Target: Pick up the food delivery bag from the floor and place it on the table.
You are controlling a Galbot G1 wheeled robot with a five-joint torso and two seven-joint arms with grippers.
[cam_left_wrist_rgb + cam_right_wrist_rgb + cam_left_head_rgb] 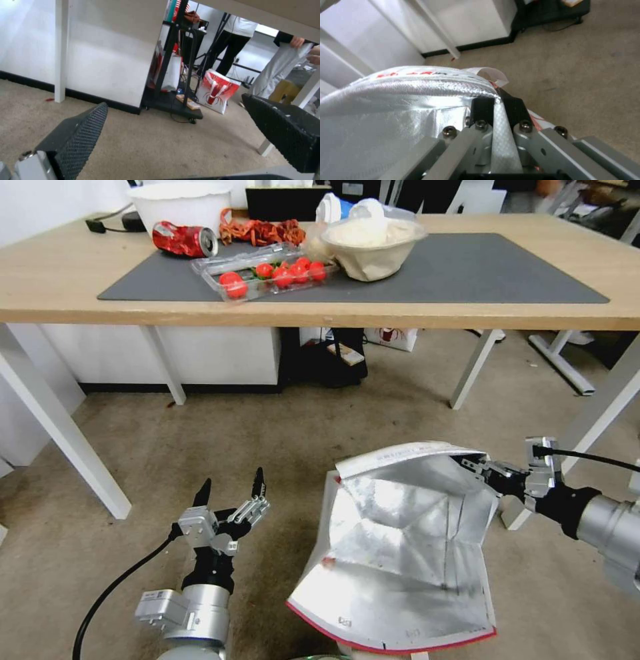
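Observation:
The food delivery bag (400, 543) stands open on the carpet floor (300, 447) in front of me, its silver foil lining facing up and a red edge at the near side. My right gripper (475, 463) is shut on the bag's far right rim; in the right wrist view its black fingers (483, 108) pinch the white edge of the bag (420, 100). My left gripper (230, 488) hovers open over the floor left of the bag, touching nothing. The table (67, 280) with its dark grey mat (480, 267) stretches across the back.
On the table lie a crushed red can (185, 239), a clear tray of tomatoes (267, 273), a beige bowl (372, 247) and a white bowl (179, 203). White table legs (67, 437) stand left and right. A black cart (173, 100) and another red-and-white bag (216, 91) sit beyond.

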